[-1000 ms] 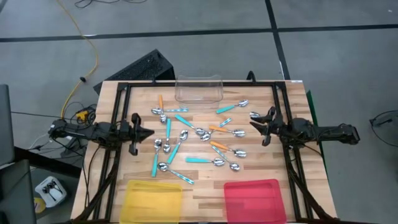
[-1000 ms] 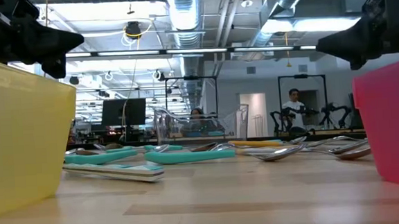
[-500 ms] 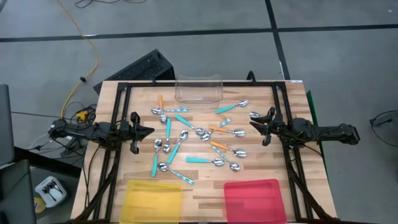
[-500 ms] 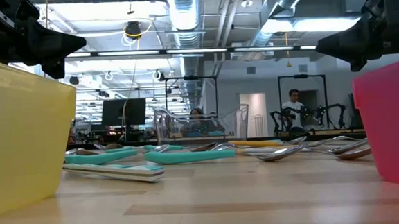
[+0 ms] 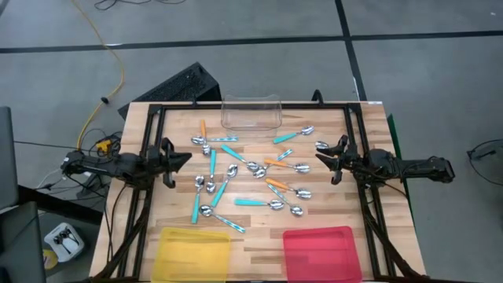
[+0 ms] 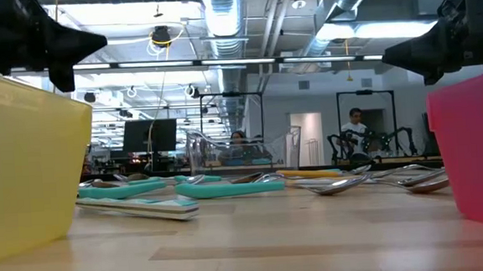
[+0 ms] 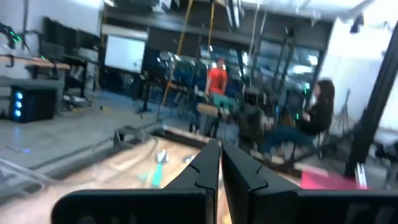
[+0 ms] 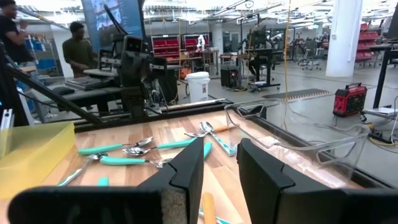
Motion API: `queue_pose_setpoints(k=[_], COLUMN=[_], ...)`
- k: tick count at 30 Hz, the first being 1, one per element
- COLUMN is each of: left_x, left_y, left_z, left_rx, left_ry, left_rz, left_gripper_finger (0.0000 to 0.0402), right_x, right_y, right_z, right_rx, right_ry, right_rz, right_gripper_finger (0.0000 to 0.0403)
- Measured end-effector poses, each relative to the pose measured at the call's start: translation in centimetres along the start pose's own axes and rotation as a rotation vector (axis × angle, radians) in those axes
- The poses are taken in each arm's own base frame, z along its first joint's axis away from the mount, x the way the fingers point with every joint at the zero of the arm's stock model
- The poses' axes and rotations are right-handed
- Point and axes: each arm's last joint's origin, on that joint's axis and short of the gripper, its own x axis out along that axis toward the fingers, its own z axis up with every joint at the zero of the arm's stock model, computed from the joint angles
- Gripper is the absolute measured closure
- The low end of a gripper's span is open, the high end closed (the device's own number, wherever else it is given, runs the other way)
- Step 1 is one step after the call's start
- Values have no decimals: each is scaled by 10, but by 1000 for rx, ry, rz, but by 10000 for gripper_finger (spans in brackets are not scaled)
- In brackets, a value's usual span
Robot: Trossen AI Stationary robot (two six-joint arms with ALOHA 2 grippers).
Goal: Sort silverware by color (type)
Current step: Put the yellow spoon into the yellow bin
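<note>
Meanwhile we swing our left gripper, fingers pressed together and empty, slightly toward the clear tub; our right gripper waits half-spread. The silverware lies scattered, unsorted, between tub and trays.

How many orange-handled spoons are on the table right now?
3. The far orange spoon lies by the clear tub's left corner. The middle orange spoon and near orange spoon lie right of centre. Overlapping spoons may hide others.
</note>
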Motion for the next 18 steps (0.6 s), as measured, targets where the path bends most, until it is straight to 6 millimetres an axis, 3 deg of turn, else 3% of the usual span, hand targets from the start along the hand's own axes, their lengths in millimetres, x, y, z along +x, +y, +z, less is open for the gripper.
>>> queue_pose_setpoints(k=[11,18], left_x=[1,9], left_y=[-8,-13], left_z=[26,46], left_rx=[-14,-29], left_ry=[-84,-5], left_rz=[-132,-65], left_gripper_finger=[305,266], right_x=[0,0], right_y=[0,0], right_z=[0,0], right_rx=[0,15], right_ry=[0,-1], right_rz=[0,-2], right_gripper_finger=[280,280])
